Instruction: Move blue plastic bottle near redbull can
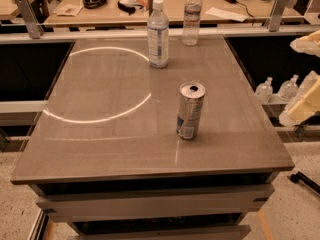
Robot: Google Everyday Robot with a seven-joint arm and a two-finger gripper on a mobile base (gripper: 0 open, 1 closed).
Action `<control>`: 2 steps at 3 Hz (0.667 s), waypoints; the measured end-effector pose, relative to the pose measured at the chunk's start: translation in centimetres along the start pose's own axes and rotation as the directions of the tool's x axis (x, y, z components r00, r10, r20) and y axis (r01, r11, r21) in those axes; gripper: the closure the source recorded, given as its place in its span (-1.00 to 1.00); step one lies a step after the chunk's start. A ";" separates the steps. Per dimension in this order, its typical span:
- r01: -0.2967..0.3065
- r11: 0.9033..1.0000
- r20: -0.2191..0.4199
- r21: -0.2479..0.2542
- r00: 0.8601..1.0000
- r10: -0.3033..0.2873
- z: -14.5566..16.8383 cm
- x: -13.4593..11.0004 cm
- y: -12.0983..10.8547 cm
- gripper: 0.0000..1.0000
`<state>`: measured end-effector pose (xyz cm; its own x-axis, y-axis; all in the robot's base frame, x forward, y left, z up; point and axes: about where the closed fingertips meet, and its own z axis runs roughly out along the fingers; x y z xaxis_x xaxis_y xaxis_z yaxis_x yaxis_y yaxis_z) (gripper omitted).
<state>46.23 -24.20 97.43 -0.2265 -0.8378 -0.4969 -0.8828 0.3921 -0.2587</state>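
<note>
Blue plastic bottle (158,34) upright on far tabletop (100,149), well apart from end effector (301,108) at right edge; grip impossible to tell.

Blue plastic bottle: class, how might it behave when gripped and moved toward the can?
Tall, narrow and upright, the blue plastic bottle probably tips if pushed high. Thin clear walls may flex when squeezed. The gripper sits right of the table.

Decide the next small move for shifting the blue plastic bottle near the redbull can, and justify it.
Probably swing the end effector, off the right side of the table, toward the blue plastic bottle. The bottle stands upright near the far edge, untouched, well apart from the redbull can in mid-table.
</note>
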 end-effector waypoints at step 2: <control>-0.191 0.981 0.400 0.016 0.901 0.169 3.4 2.3 -3.0 -1.00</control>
<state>49.76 -25.95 94.22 -0.1886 -0.5367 -0.8224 -0.8167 0.5508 -0.1721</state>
